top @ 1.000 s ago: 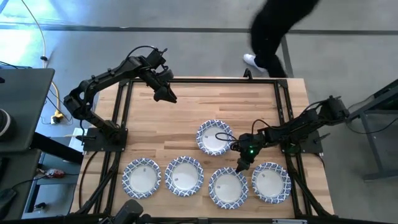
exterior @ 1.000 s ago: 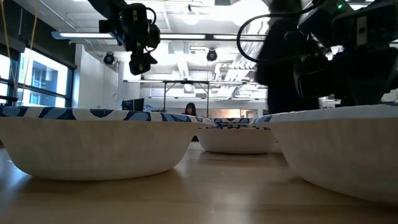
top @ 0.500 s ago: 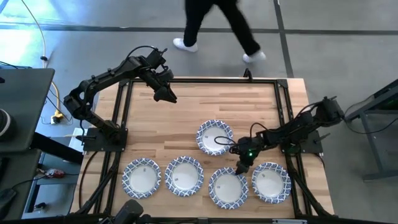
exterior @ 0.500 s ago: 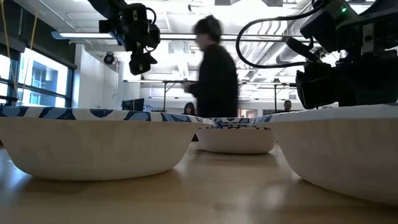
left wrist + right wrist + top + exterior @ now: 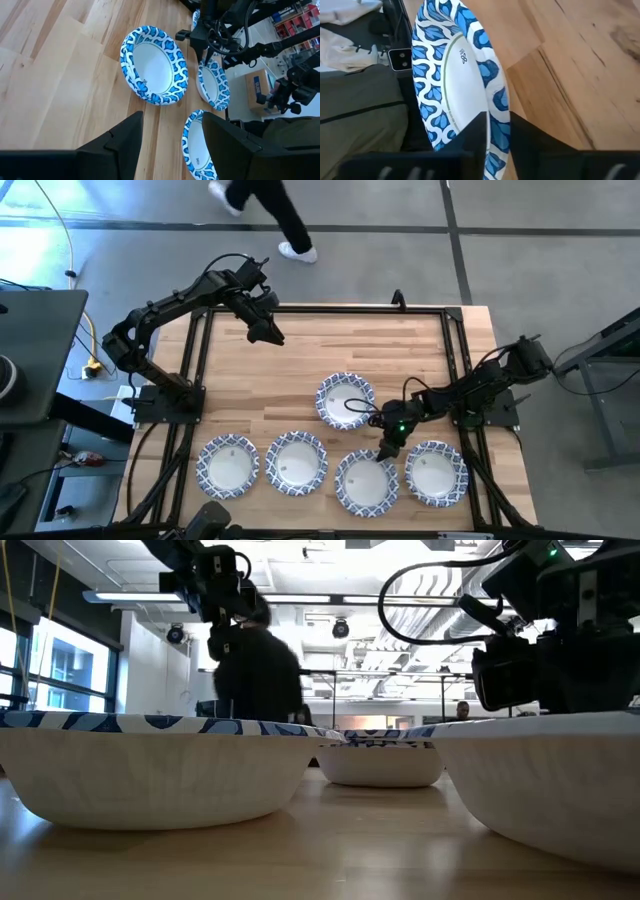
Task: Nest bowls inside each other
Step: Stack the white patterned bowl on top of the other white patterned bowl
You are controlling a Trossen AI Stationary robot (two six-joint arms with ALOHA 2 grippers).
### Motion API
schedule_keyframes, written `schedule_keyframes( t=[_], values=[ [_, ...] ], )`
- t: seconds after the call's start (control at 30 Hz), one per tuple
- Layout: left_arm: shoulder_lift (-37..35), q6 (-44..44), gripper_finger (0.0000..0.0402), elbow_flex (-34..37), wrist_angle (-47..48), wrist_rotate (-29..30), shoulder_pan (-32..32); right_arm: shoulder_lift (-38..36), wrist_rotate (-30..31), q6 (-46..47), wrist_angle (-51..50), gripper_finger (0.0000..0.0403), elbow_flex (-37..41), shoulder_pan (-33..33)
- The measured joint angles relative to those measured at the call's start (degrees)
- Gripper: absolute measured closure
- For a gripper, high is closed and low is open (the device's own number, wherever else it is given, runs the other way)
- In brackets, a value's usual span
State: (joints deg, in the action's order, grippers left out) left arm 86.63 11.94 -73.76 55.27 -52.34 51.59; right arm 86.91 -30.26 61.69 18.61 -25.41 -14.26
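Floor [image 5: 520,270]: spreading grey around the table, crossed by dark lines.
Window [image 5: 60,675]: glowing bright at the room's left side.
Ceiling [image 5: 330,570]: carrying white pipes and ducts.
Person [image 5: 255,670]: passing as a dark shape beyond the table.
Yellow cable [image 5: 85,330]: trailing over the floor.

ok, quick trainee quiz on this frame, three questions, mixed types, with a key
1. How many bowls lie on the table in the high view?
2. True or false: the left gripper is shut on a bowl.
3. Where is the right gripper? A: at the bowl that lies alone. B: at the rim of the second bowl from the right in the row of four. C: at the row's leftmost bowl.

Key: 1. five; 2. false; 3. B
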Motion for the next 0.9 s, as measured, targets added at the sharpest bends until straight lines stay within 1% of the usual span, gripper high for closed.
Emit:
schedule_keyframes(
  t=[0.13, 0.2, 0.37, 0.77, 0.9],
  values=[
    [0.0, 0.0, 0.0209, 0.0, 0.0, 0.0, 0.0, 0.0, -0.5, 0.0, 1.6, 0.0384, 0.0, 0.0],
    [0.0, 0.0, 0.0209, 0.0, 0.0, 0.0, 0.0, 0.0, -0.6, 0.0, 2.6, 0.0397, 0.0, 0.0],
    [0.0, 0.0, 0.0209, 0.0, 0.0, 0.0, 0.0, 0.0, -0.9, 1.1, 4.4, 0.0398, 0.0, 0.0],
    [0.0, 0.3, 0.0209, 0.0, 0.2, 0.0, 0.0, 0.0, -6.4, 4.5, 9.6, 0.0398, 0.0, 0.0],
    [0.0, 0.7, 0.0209, 0.0, 0.2, 0.0, 0.0, -1.5, -7.0, 4.9, 10.4, 0.0398, 0.0, 1.3]
  ],
)
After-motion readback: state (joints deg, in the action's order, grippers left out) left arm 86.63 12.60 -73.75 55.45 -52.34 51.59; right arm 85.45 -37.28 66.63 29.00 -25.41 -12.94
